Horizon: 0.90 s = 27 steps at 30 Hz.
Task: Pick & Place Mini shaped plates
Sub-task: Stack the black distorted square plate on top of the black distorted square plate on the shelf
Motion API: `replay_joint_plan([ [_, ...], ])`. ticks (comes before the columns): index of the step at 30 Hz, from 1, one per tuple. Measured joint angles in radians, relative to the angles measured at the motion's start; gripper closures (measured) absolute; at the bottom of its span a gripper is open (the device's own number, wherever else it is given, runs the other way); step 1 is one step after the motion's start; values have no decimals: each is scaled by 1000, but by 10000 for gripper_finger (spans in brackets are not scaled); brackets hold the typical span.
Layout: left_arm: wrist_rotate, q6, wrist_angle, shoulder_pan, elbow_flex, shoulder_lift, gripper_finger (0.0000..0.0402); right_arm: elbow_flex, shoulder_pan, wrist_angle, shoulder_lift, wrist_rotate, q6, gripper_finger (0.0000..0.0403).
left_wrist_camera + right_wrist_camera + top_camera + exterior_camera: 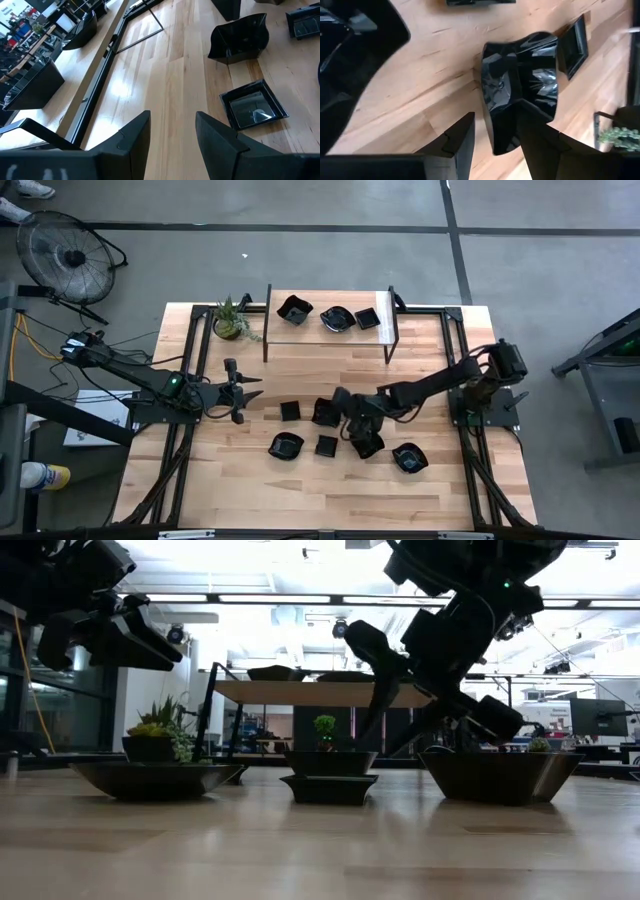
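Right gripper (492, 137) low at table centre, fingers straddling rim of glossy black wavy-rimmed mini plate (520, 85); grip not clear. Left gripper (172, 132) waiting at left, jaws part open, holding nothing

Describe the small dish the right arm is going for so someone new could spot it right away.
Start at the raised wooden shelf at the table's far edge, then drop to the cluster of black dishes mid-table. It is the wavy-rimmed black dish at the cluster's centre, the only one with the right end effector straddling its rim.
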Motion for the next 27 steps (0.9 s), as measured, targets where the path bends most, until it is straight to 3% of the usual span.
replay_joint_plan([
  [15, 11, 0, 0, 0, 0, 0, 250, 0, -70, 7, 8, -103, -58, 272],
  [27, 17, 0, -3, 0, 1, 0, 250, 0, -73, 32, 54, -65, -55, 300],
])
